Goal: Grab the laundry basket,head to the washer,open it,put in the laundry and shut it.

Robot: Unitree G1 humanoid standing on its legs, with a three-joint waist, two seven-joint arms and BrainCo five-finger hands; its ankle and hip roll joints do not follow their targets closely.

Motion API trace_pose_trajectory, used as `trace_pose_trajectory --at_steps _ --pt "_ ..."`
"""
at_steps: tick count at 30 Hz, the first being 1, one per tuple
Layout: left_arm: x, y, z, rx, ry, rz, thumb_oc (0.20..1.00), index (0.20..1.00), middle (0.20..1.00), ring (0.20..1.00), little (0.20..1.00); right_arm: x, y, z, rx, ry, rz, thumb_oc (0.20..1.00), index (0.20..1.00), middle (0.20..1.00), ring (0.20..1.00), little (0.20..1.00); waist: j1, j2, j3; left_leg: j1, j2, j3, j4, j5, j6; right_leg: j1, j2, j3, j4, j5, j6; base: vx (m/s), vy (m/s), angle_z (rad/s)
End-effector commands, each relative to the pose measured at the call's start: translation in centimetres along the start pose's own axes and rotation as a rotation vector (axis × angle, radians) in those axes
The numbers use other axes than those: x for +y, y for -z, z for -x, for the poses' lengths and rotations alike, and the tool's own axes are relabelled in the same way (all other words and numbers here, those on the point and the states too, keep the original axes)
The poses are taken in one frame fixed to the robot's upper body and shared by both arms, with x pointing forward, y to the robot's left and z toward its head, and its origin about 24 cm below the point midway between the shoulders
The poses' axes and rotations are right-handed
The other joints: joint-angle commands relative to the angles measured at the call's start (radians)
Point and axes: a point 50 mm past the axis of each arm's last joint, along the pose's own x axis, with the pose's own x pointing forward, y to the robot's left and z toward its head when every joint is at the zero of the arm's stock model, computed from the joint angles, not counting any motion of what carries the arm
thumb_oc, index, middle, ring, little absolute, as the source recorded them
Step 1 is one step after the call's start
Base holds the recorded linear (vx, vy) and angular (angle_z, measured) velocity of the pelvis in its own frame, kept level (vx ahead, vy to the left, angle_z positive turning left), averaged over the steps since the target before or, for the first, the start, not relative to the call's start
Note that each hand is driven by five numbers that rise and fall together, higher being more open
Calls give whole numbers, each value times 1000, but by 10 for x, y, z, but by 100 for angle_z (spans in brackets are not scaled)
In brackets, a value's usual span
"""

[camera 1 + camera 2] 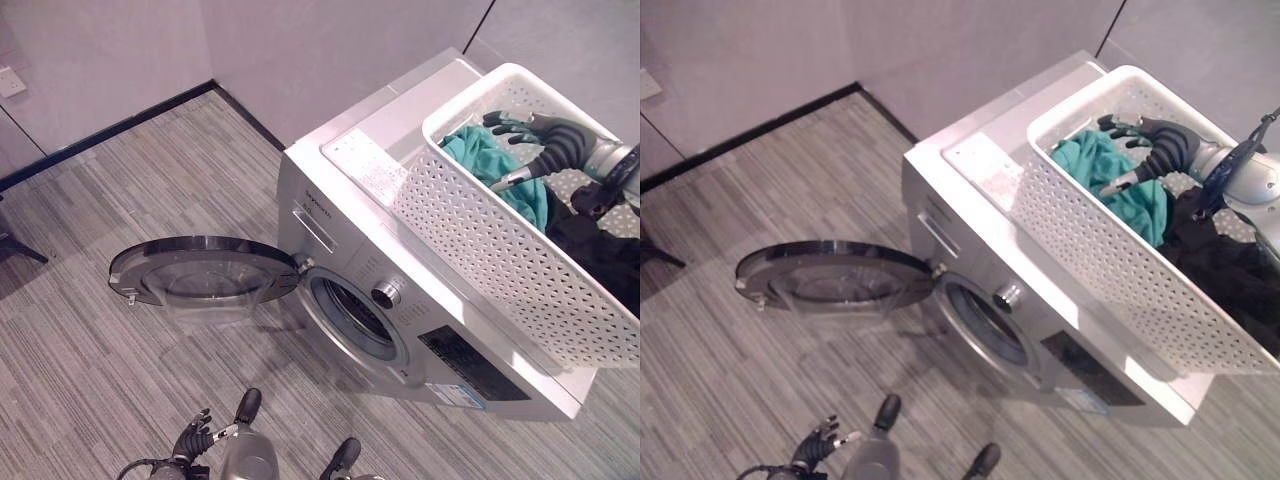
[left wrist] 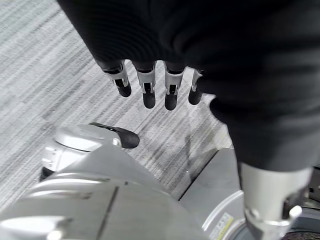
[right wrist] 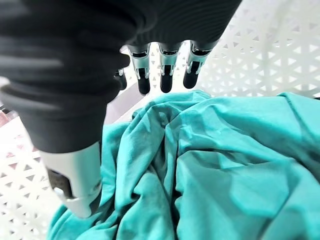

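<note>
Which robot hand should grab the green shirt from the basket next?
The right robot hand, I think. It hangs open inside the white basket on the washer, just above the green shirt. The left robot hand is down near the floor, away from the basket.

One washer (image 1: pixel 400 290) with one open door (image 1: pixel 200 270); one white laundry basket (image 1: pixel 480 230) holding two garments: one teal (image 1: pixel 495 165), one black (image 1: pixel 600 250).

Perforated white plastic basket (image 1: pixel 480 240), soft teal cloth (image 3: pixel 210 165), smooth silvery washer (image 1: pixel 350 250)
</note>
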Motion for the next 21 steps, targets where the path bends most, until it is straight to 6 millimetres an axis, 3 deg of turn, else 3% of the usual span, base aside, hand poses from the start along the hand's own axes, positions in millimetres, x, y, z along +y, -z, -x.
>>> trace_pose_trajectory --at_steps 1,6,9,14,18,21 --pt "11 -9 -1 -40 -28 -1 1000 1000 1000 1000 1000 -21 -20 -1 -59 57 46 1000 1000 1000 1000 1000 33 -41 -3 -29 28 -10 -16 -12 -2 86 -70 -17 0 -13 91 52 -42 3" --pt "16 -10 -1 -44 -49 32 1000 1000 1000 1000 1000 -23 -15 -3 4 46 113 1000 1000 1000 1000 1000 48 -42 7 -51 25 -31 -16 -5 -6 81 -66 -32 0 -18 89 7 -25 3" --pt "28 -10 0 -42 -101 80 1000 1000 1000 1000 1000 -42 -8 1 73 123 153 1000 1000 1000 1000 1000 60 -46 18 -83 26 -47 -16 8 -11 59 -61 -33 0 -20 87 -7 -34 16" --pt "42 -9 3 -44 -173 142 1000 1000 1000 1000 1000 -66 -20 4 80 220 211 1000 1000 1000 1000 1000 75 -50 30 -136 29 -63 -16 23 -17 6 -51 -18 0 -23 85 -12 -19 8" --pt "45 -13 2 -67 -199 205 1000 1000 1000 1000 1000 -70 -24 3 54 267 198 1000 1000 1000 1000 1000 82 -51 36 -160 26 -75 -16 28 -19 -9 -47 -19 0 -27 83 23 -14 6" --pt "43 -18 0 -87 -193 233 1000 1000 1000 1000 1000 -58 -20 -3 60 225 198 1000 1000 1000 1000 1000 87 -54 43 -174 24 -86 -16 30 -19 -15 -43 -26 0 -30 81 43 -16 2"
